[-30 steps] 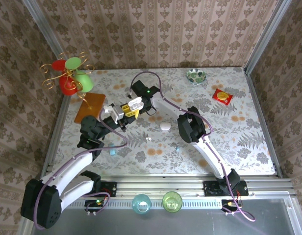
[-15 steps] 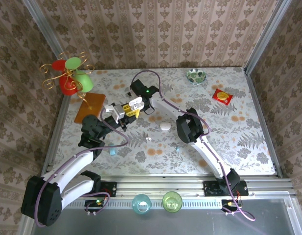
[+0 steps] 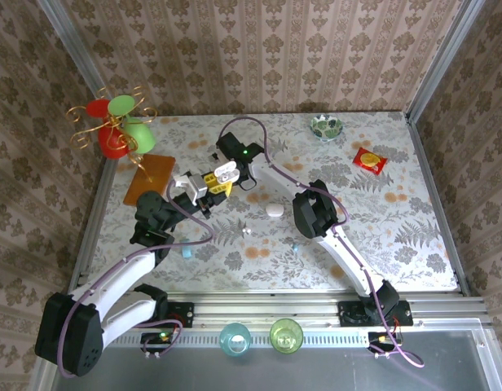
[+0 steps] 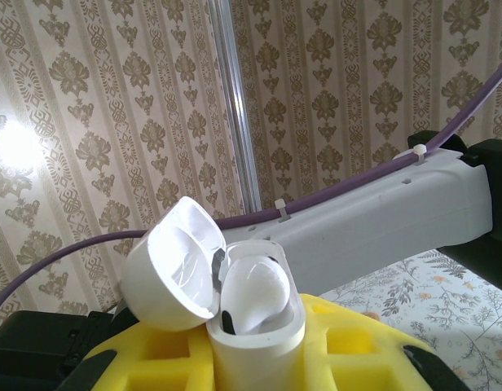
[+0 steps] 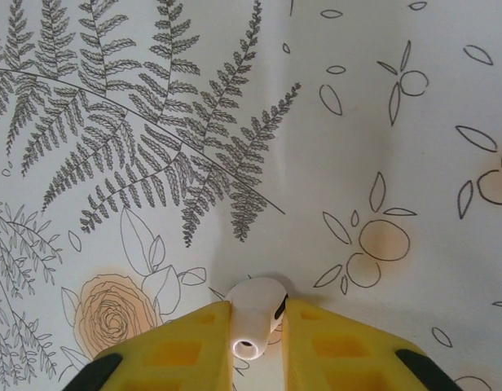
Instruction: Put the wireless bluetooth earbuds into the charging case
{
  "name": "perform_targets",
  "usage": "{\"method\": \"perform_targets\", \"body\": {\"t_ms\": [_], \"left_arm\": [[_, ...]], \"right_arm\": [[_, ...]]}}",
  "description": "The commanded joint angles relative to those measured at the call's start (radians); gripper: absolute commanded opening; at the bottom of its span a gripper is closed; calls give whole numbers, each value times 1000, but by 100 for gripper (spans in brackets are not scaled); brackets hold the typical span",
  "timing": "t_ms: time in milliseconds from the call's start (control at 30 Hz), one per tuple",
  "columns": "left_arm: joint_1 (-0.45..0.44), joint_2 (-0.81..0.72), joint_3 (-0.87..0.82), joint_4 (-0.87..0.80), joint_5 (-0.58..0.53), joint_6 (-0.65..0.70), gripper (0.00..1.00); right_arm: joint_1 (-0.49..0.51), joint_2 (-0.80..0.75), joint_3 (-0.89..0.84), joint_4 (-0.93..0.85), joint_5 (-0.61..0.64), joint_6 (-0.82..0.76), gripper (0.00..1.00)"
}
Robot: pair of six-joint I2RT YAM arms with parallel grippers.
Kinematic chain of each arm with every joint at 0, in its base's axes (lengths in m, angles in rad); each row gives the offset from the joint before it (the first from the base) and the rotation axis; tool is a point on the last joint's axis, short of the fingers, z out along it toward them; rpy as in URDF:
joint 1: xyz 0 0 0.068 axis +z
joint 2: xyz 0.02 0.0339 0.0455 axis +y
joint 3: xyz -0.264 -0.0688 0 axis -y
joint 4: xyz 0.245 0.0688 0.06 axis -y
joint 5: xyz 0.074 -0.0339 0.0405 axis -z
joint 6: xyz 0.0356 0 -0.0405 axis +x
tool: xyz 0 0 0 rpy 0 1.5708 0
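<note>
Between the left jaws: the charging case (image 4: 259,350) stands upright, white and held up off the tabletop (image 5: 357,122). Yellow pads (image 4: 121,366) press on both its sides.
Lid: the lid (image 4: 173,273) is flipped open and leans to the left of the case.
First earbud: it (image 4: 255,289) already sits inside the case.
Second earbud: it (image 5: 255,319) is low over the flowery tabletop, pinched between the right jaws.
What could go wrong: the second earbud is tiny and smooth, so it could twist or pop out if the pinch slips. It could also come in turned the wrong way and not drop into its hole. A bump could tip the case crooked or knock the lid shut.
Left jaws: narrow, tight on the charging case.
Right jaws: narrow, closed on the second earbud, with a pad on each side. I cannot tell if the earbud touches the tabletop.
Around: from above, the case (image 3: 226,171) is near the middle of the tabletop. A white oval thing (image 3: 274,210) lies apart from it. The right arm (image 4: 381,220) passes just behind the case.
</note>
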Motion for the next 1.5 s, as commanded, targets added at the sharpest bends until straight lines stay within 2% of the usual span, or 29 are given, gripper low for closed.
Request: {"method": "perform_targets", "body": {"t_ms": [0, 267, 367, 733, 933, 1200, 1467], "left_arm": [[-5, -12, -16, 34, -8, 13, 0], [-5, -18, -19, 31, -12, 17, 0], [-5, -28, -19, 21, -13, 20, 0], [-5, -53, -13, -25, -14, 39, 0], [-5, -29, -2, -23, -11, 47, 0], [-5, 6, 14, 5, 5, 38, 0], [-5, 24, 18, 6, 5, 43, 0]], "right_arm": [[12, 24, 15, -50, 6, -3, 20], [11, -61, -56, -49, 35, -29, 18], [10, -136, -165, -18, 47, -47, 18], [9, -496, -767, 123, 78, -117, 19], [12, -650, -1027, 163, 86, -96, 19], [30, -784, -1248, 147, 110, -59, 20], [30, -899, -1377, 107, 156, -42, 22]]}}
